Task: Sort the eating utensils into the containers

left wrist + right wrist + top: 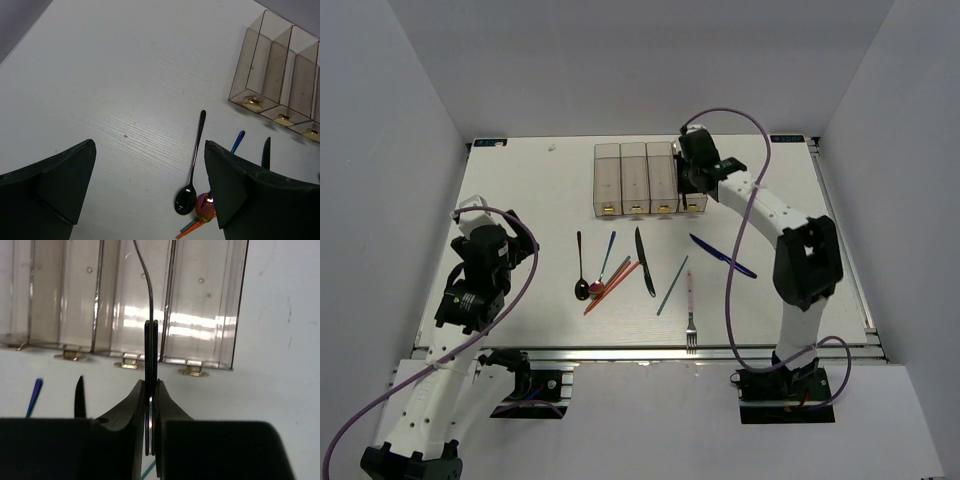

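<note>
Delivery is the step in hand. The right claw (151, 386), pinched on a slim dark utensil (151, 342) seen edge-on, holds it above the containers (205, 300), near the wall between their two rightmost bins. The next move probably calls for centring over one bin before release. The left claw (149, 150) hangs wide apart over the tabletop (100, 75), short of the containers, beside a black spoon (192, 165).
</note>
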Robot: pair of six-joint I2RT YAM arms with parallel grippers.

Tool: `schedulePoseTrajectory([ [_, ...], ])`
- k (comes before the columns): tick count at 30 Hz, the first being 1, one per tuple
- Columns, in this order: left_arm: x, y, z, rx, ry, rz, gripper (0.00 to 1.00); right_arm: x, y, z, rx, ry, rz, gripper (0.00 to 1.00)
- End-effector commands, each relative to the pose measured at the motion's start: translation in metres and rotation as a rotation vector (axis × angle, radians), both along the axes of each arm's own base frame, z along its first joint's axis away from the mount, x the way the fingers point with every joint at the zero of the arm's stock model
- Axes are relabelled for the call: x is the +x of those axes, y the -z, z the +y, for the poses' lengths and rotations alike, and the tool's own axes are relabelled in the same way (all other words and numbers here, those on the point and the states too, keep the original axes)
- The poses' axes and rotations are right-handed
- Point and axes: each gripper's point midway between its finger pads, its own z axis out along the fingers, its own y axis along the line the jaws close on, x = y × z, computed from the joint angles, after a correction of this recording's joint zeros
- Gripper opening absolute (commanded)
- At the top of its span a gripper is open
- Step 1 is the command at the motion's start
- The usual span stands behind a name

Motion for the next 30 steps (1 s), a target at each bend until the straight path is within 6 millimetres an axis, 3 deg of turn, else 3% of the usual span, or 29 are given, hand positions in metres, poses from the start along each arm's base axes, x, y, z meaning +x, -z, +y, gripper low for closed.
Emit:
schedulePoseTrajectory([
  [1,0.001,0.0,-0.003,-0.001,0.021,-0.008,0.98,0.026,-0.055,-0.008,-0.006,-0.047,-0.089,0.0],
  [2,0.001,0.0,-0.004,-0.003,0.025,-0.007,0.98,0.052,-0.014,-0.009,-0.059,-0.02,-0.024,0.0],
  [6,0.003,0.004,-0.007,-0.002,0.041,0.007,0.98,0.088,-0.014,-0.014,-0.046,0.001,-0.021,0.0],
  [15,0.005,0.005,-0.008,0.0,0.048,0.018,0.98,0.105,0.037,-0.027,-0.055,0.018,0.051,0.0],
  [16,0.004,0.005,-0.01,-0.001,0.055,0.02,0.98,0.105,0.041,-0.027,-0.05,0.017,0.058,0.04],
  [19,0.004,-0.004,-0.016,-0.01,0.098,-0.013,0.98,0.106,0.037,-0.025,-0.043,0.007,0.048,0.2],
  [20,0.004,-0.005,-0.02,-0.016,0.118,-0.02,0.98,0.106,0.034,-0.023,-0.038,0.002,0.043,0.36],
  [24,0.004,-0.012,-0.02,-0.009,0.126,-0.013,0.98,0.106,0.01,-0.026,-0.029,0.014,0.009,0.59],
  [27,0.01,-0.004,-0.028,-0.03,0.136,0.049,0.98,0.102,-0.02,-0.03,-0.022,0.026,-0.03,0.64],
  [28,0.012,-0.005,-0.035,-0.052,0.156,0.058,0.98,0.098,-0.042,-0.032,-0.002,0.034,-0.059,0.64],
  [30,0.019,0.002,-0.058,-0.095,0.186,0.091,0.98,0.088,-0.057,-0.036,0.008,0.045,-0.07,0.65],
])
